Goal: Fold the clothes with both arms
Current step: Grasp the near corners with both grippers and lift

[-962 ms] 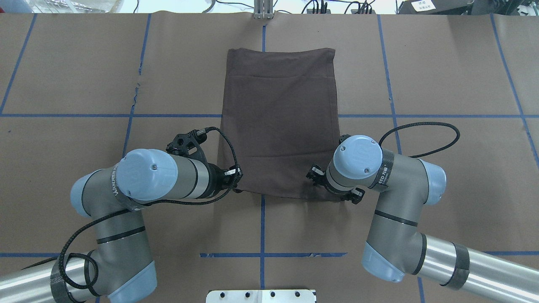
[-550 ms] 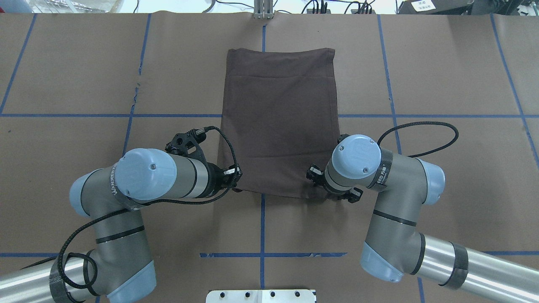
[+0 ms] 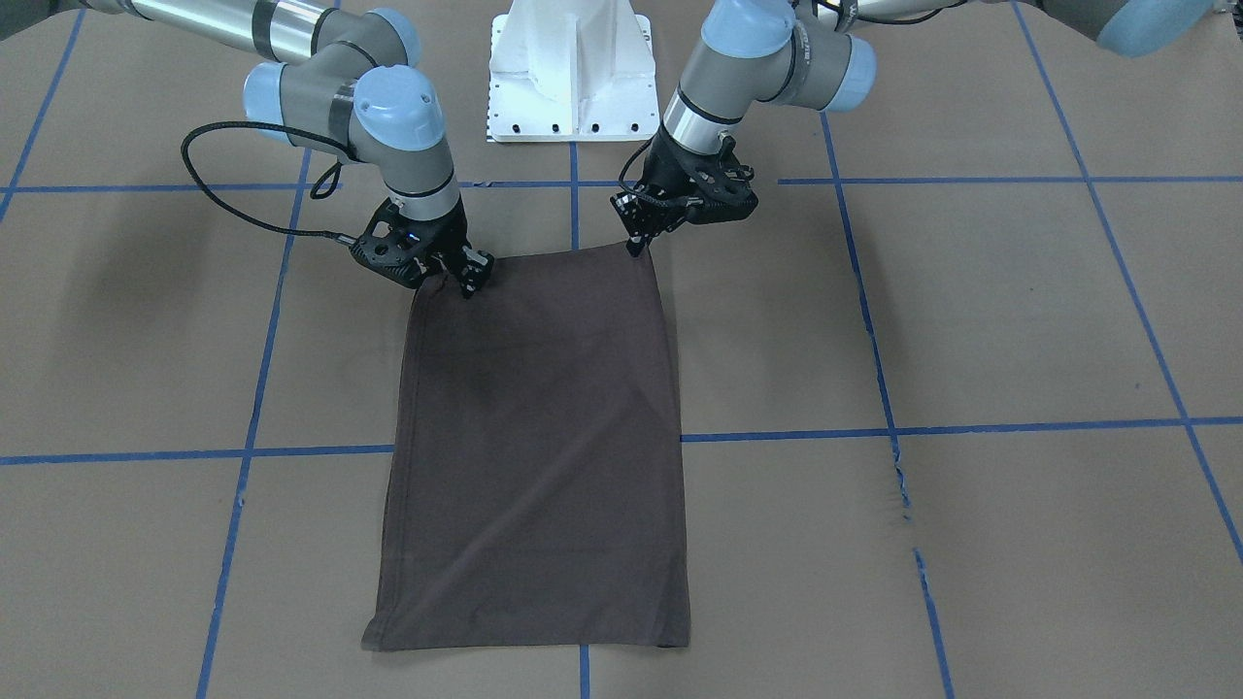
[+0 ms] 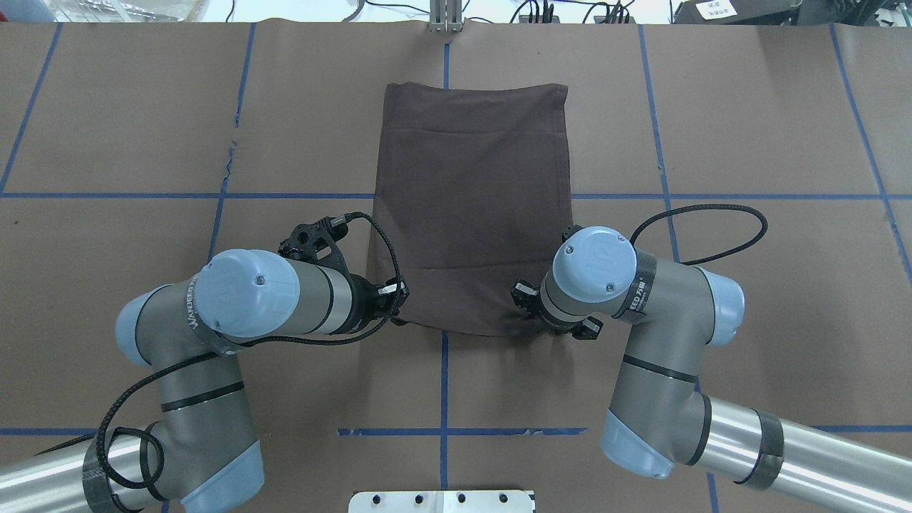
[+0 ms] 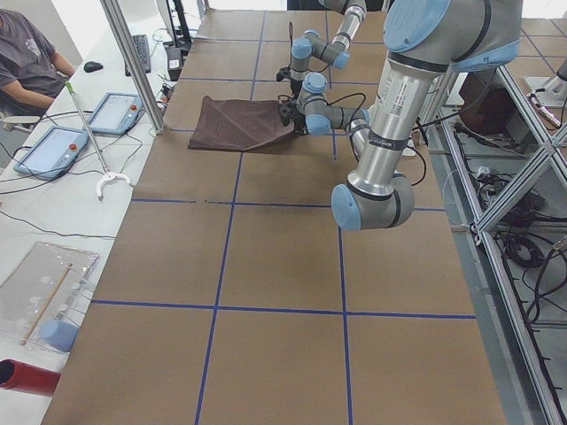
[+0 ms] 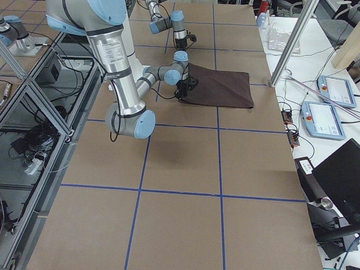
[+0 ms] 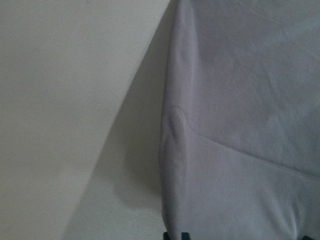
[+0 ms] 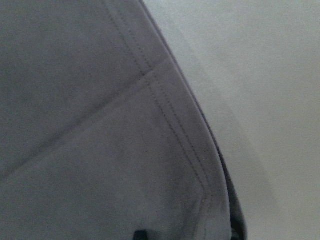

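Note:
The dark brown T-shirt point(image 4: 470, 199) lies folded into a long rectangle in the middle of the table point(image 3: 971, 320). My left gripper point(image 3: 636, 245) is shut on its near left corner, held up off the table. My right gripper point(image 3: 468, 282) is closing on the near right corner; in the overhead view the wrist covers its fingers. Both wrist views are about half filled with cloth point(image 7: 240, 125) point(image 8: 90, 125), with a shadow under its edge, so the left corner hangs off the paper. The far hem point(image 3: 529, 646) rests flat.
Brown paper with blue tape lines point(image 4: 445, 431) covers the table. The white pedestal base point(image 3: 573, 68) stands at the robot's edge. A small tear point(image 4: 231, 153) marks the paper to the left. A seated person point(image 5: 31, 62) and tablets point(image 5: 53, 146) are beyond the far side.
My right arm has shifted a little inward, toward the left. The left arm has barely moved.

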`<state>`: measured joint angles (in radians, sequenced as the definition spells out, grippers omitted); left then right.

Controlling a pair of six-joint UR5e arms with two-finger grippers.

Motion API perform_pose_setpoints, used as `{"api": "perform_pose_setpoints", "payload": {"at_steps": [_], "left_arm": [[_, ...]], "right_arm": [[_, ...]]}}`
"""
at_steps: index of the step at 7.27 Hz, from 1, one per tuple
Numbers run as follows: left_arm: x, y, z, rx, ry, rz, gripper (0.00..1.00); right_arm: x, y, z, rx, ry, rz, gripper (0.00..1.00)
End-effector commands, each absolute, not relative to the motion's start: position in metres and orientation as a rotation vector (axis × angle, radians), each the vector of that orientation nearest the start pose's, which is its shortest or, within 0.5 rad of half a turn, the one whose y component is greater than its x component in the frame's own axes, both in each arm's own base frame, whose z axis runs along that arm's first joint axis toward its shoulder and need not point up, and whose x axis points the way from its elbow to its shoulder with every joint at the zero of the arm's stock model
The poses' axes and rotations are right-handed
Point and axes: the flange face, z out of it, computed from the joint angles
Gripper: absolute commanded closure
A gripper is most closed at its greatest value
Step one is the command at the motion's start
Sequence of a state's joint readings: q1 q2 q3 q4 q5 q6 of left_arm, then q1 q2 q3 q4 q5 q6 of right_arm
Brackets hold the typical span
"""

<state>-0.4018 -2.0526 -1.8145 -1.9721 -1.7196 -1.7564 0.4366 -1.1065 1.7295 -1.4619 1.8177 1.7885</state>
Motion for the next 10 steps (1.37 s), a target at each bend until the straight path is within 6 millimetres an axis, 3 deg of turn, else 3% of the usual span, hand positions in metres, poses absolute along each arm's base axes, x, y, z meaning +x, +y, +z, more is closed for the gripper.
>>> {"api": "perform_pose_setpoints", "payload": {"at_steps": [1,5,6,7,8,9,10], "left_arm": [[0.527,-0.352,0.231,-0.012,1.142,-0.438,1.00],[0.522,-0.351,0.227,-0.009,1.152,-0.437,1.00],[0.510,-0.345,0.214,-0.005,1.184,-0.431,1.00],[0.500,-0.332,0.216,-0.018,1.167,-0.424,1.00],[0.493,-0.300,0.203,-0.052,1.175,-0.392,1.00],[0.490,-0.248,0.194,-0.120,1.178,-0.343,1.00],[0.485,-0.211,0.184,-0.180,1.191,-0.322,1.00]], "right_arm": [[-0.542,-0.375,0.310,-0.140,-0.773,0.535,1.00],[-0.543,-0.380,0.292,-0.119,-0.806,0.537,1.00],[-0.538,-0.377,0.291,-0.127,-0.813,0.530,1.00],[-0.529,-0.367,0.278,-0.126,-0.847,0.516,1.00],[-0.515,-0.334,0.266,-0.138,-0.888,0.469,1.00],[-0.506,-0.300,0.253,-0.157,-0.929,0.410,1.00],[-0.498,-0.274,0.243,-0.173,-0.958,0.367,1.00]]}}
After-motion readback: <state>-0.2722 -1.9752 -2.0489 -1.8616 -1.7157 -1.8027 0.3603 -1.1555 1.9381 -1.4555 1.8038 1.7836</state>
